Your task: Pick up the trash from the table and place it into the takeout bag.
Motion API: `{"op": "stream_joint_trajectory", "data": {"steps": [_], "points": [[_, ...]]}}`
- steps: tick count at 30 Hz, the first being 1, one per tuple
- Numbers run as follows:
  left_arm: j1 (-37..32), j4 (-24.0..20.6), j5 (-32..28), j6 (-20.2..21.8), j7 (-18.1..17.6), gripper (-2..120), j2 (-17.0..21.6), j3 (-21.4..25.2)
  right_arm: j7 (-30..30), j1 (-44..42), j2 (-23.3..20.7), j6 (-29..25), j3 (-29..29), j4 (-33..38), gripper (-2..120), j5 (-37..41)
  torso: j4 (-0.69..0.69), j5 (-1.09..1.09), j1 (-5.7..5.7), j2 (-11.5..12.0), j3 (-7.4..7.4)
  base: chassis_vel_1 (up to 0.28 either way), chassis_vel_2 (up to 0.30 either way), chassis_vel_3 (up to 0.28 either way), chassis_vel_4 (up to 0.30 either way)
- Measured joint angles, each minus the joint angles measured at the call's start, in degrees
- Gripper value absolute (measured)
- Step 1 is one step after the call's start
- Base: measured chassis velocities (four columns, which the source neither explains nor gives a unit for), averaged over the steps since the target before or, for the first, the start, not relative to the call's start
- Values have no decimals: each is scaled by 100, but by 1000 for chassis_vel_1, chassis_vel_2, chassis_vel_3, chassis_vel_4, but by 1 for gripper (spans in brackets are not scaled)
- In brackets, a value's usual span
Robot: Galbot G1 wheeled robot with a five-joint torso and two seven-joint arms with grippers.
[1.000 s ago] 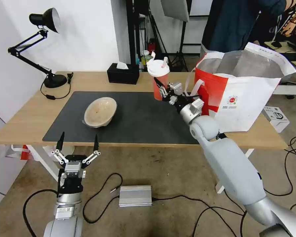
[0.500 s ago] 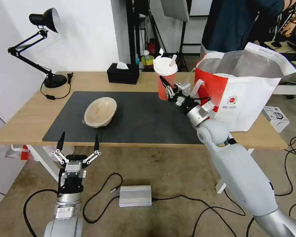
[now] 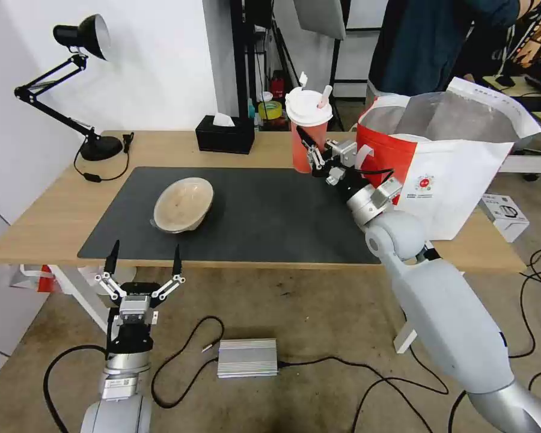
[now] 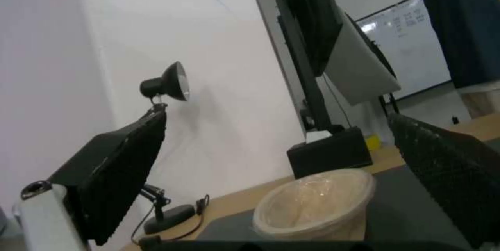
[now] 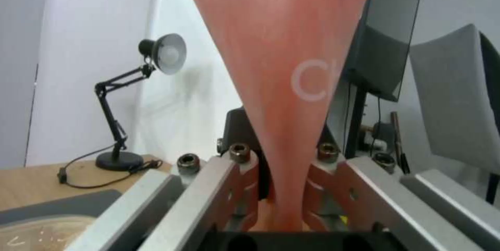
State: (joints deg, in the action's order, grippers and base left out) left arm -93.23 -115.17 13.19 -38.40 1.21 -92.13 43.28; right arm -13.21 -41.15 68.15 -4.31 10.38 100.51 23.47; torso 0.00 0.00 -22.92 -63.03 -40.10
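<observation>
My right gripper (image 3: pixel 314 157) is shut on the tall red drink cup (image 3: pixel 305 141), which it holds upright above the table (image 3: pixel 48 207) just left of the takeout bag (image 3: pixel 457 174). In the right wrist view the red cup (image 5: pixel 284 67) rises between the metal fingers (image 5: pixel 245 180). A shallow beige plastic bowl (image 3: pixel 183 204) lies tilted on the dark mat (image 3: pixel 270 216), also seen as the bowl (image 4: pixel 315 200) in the left wrist view. Below the table's front edge my left gripper (image 3: pixel 143 260) is parked with its fingers spread wide.
A black desk lamp (image 3: pixel 81 36) and a black tissue box (image 3: pixel 225 135) stand along the table's back. A small white box (image 3: pixel 505 215) sits right of the bag. On the floor lie a silver power unit (image 3: pixel 247 358) and cables. A person stands behind the bag.
My right gripper has lifted the red cup higher and carried it to the right, closer to the takeout bag. The left arm and the beige bowl have not moved.
</observation>
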Motion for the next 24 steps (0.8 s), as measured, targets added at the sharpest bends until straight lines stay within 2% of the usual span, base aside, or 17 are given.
{"op": "stream_joint_trajectory", "data": {"steps": [24], "points": [[12,2,4,17,14,100,0,-7,-19,163,-154,-16,483,146,5,15,0,0,0,0,0,0,0,0,0]]}}
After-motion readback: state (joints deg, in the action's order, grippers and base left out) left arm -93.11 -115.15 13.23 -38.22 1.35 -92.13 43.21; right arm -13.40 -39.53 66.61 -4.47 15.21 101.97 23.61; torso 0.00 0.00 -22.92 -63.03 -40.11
